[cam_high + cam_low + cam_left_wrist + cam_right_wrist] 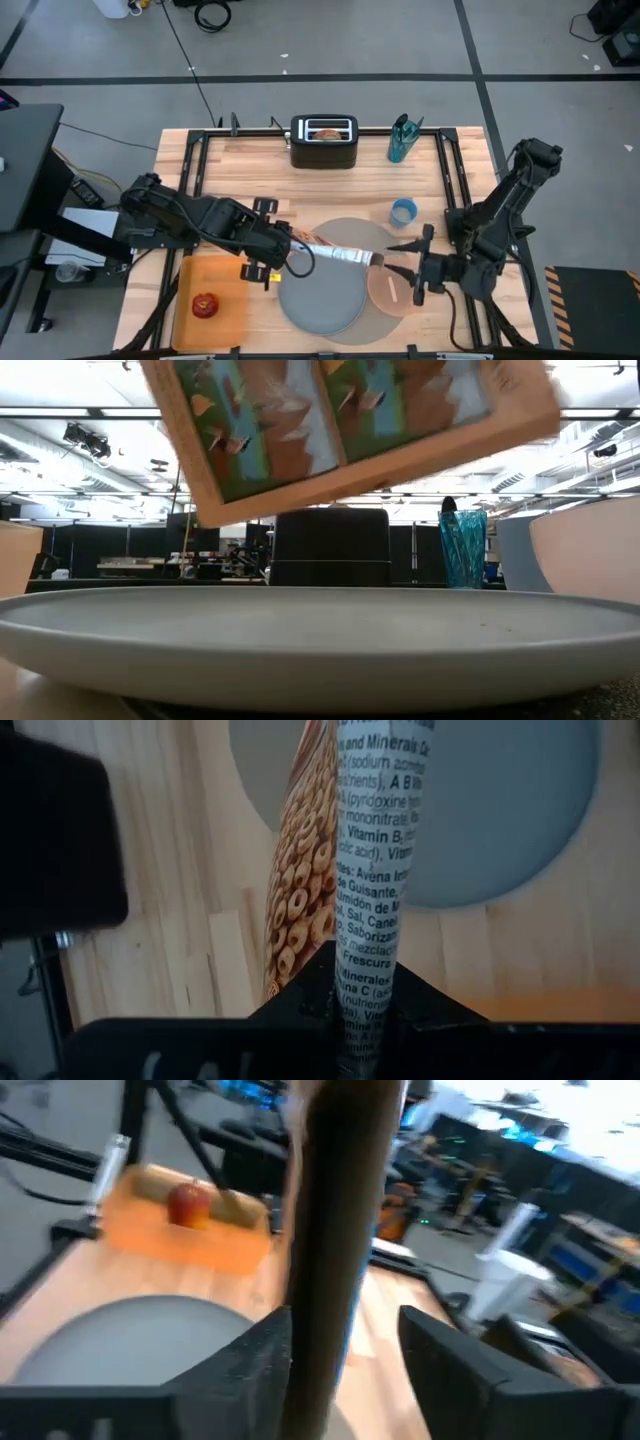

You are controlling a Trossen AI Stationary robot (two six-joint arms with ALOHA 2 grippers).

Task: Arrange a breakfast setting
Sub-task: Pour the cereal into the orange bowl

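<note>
**Cereal box held over the plate, right jaws spread**

I see the left gripper (278, 252) left of frame centre in the high view, clamped on the flat end of a cereal box (335, 254). Left wrist view confirms it: the box edge (372, 870) is pinched tight between the dark fingers (300, 1010), printed cereal rings on one face, ingredient text on the other.

Box runs left to right across the upper edge of the grey-blue plate (322, 297), which sits on the grey mat (352, 232). Its far end reaches the right gripper (400, 258), right of centre. Those fingers (455, 1355) are spread wide, the box edge (335, 1230) running up between them. Can't tell whether either finger touches it.

Pink bowl (398, 290) sits on the mat's lower right edge, just under the right gripper. Red apple (205, 305) is on the orange tray (225, 285) at lower left, well apart from the plate.

Around: black toaster (324, 140) at top centre with something brown in the slot, teal cup of utensils to its right, small blue cup (403, 211) above the bowl.

In the low view the plate rim (300, 650) fills the bottom and the tilted box (350, 420) hangs across the top, blocking part of the room.

Surface is a light wood table (250, 170) with black rails, on a grey floor.
</note>
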